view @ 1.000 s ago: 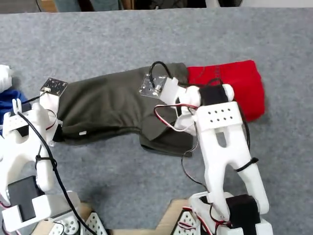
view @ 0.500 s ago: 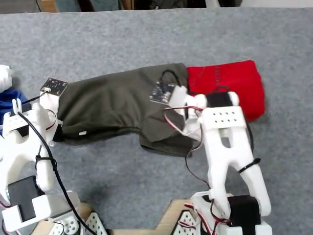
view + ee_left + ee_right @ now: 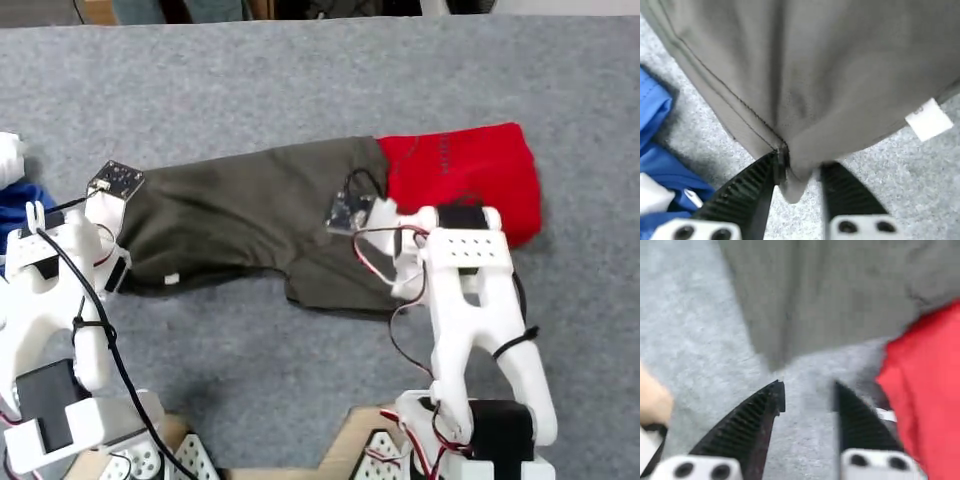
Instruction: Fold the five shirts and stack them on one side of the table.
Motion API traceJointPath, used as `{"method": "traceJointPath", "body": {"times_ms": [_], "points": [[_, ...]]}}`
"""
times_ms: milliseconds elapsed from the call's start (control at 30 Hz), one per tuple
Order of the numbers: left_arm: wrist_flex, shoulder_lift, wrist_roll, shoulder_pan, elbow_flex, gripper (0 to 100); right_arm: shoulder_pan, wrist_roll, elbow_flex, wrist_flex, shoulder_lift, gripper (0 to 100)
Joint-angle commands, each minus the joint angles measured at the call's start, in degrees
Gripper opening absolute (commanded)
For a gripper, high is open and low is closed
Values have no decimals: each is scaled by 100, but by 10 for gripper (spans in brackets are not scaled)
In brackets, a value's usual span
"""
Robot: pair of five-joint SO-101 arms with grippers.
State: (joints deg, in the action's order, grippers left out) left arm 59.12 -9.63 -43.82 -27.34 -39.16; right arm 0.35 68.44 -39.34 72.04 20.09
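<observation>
An olive shirt [image 3: 250, 215] lies spread across the middle of the table, with a white tag [image 3: 928, 120] near its edge. My left gripper [image 3: 799, 167] is opening at a fold at the shirt's left end, at the left of the high view [image 3: 119, 270]. A folded red shirt [image 3: 465, 180] lies against the olive shirt's right end. My right gripper [image 3: 807, 390] is open over bare table, just short of the olive shirt [image 3: 830, 295], with the red shirt [image 3: 925, 405] beside it. In the high view it [image 3: 372, 222] sits at the olive shirt's right part.
A blue shirt [image 3: 12, 205] lies bunched at the left table edge, also beside my left gripper [image 3: 660, 165]. A white cloth [image 3: 6, 156] sits above it. Grey table [image 3: 300, 80] stretches free behind the shirts and in front between the arm bases.
My right gripper has drawn back toward its base, off the olive shirt's right part, which now lies flatter. The left arm has shifted only slightly, its gripper now opening at the shirt.
</observation>
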Motion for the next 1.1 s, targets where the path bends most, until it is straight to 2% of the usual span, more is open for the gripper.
{"method": "traceJointPath", "body": {"times_ms": [0,100,233,267,333,367,400,433,500,633,733,867,967,1067], "points": [[-26,-97,53,-13,92,201,97,-105,567,-132,119,292],[202,-97,62,-110,330,189,105,-105,998,-97,92,292],[1099,-97,-44,-374,1095,119,79,-167,1437,-88,92,282],[1345,-97,-141,-435,1341,107,79,-237,1552,-9,92,234],[1820,-97,-220,-593,1859,93,-9,-343,1886,237,66,21],[2101,-97,-211,-655,2114,96,-88,-457,2062,360,4,18],[2347,-97,-229,-708,2369,101,-123,-633,2229,492,-75,71],[2549,-97,-211,-752,2651,101,-149,-826,2422,563,-163,71],[2936,-97,-202,-796,3196,98,-281,-1064,2870,563,-400,15],[3578,-53,-185,-673,4163,98,-536,-1451,3864,668,-1165,20],[3481,-26,273,-136,4382,98,-730,-1767,4725,686,-2018,13],[2251,229,1556,725,3925,53,-914,-2409,6132,695,-3486,13],[1644,1108,1688,1130,3556,35,-958,-2734,7248,738,-4541,13],[1196,2303,2435,1112,3846,28,-958,-2936,8330,976,-5560,13]]}}
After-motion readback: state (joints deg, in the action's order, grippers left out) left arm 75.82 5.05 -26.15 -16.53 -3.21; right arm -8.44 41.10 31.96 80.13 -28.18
